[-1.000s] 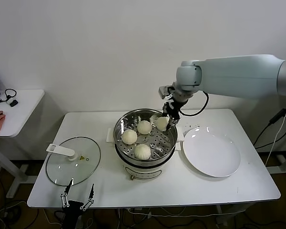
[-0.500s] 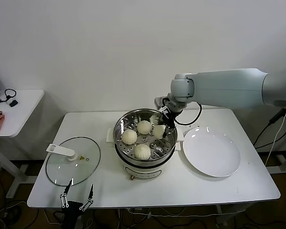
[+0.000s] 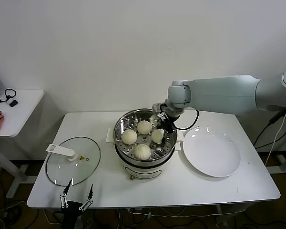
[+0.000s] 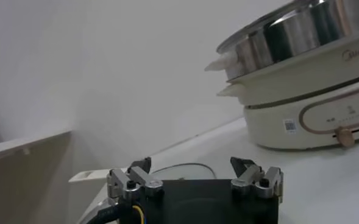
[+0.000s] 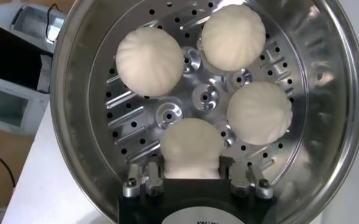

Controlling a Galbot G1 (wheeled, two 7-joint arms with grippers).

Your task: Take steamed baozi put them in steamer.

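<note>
the right gripper (image 5: 191, 176) is reaching down into the steamer (image 3: 122, 125), a round, mirror-bright stainless-steel pot sitting on a white base near the middle of the desk (image 3: 229, 188). its fingers (image 5: 149, 173) are lying either side of the fourth steamed baozi (image 5: 191, 149), which is resting on the perforated steel tray (image 5: 136, 122) on the side of the pot nearer the desk's right edge; whether the fingers are pinching the bun or have parted from it i cannot tell.

all four steamed baozi are sitting inside the steamer, matte, soft-looking, off-white domes with fine pleats running to their tops. they are ringing the tray's centre, close together but apart. the tray itself is showing round holes, slots and small raised studs.

a flat round glass lid (image 3: 62, 174) with a white handle is lying near the desk's left edge, and a smooth round white plate (image 3: 211, 154) is lying just beside the steamer toward the right edge.

the left gripper (image 3: 77, 196) is hanging low off the desk's front edge, by the lid, its thin metal fingers (image 4: 256, 178) standing spread and gripping nothing.
</note>
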